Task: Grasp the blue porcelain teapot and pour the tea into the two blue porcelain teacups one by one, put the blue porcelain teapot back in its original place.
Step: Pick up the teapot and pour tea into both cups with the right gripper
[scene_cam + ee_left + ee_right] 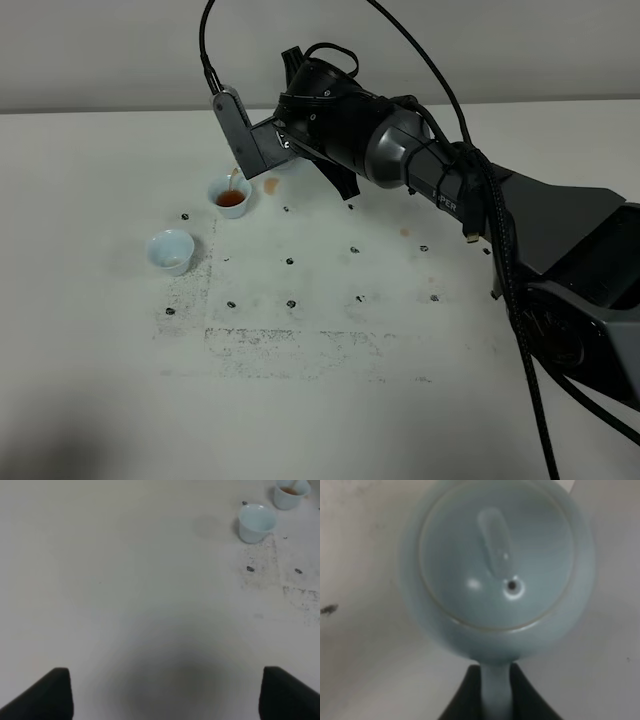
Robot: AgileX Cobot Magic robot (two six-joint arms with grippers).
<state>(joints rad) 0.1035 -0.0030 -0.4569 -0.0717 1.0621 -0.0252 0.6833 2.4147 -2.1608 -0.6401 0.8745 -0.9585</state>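
White desk point(100, 400) speckled with little black marks, plain wall behind, nothing fancy. The right claw point(496, 674) is pinching the teapot point(495, 570) by its handle point(496, 700), pressed tight on both sides. The pot hangs over the far side of the desk, right by the cup with tea point(231, 196). From the high camera the arm hides nearly all of the pot. The empty cup point(170, 250) sits near the first one, a bit closer to the camera, and looks dry to me. The left claw point(166, 680) is spread wide over bare desk, well apart from both cups.

What worries me: there's a brown spot point(271, 185) on the desk just beside the cup with tea, so I'd guess the spout dribbles. Swinging over to the second cup without tipping back first could leave a trail. That handle is thin and glossy, so the pot could swivel in the pinch. The lid point(495, 555) looks like it just rests on top, so a steep tilt might slide it off. And the cup with tea could overflow if too much goes in.
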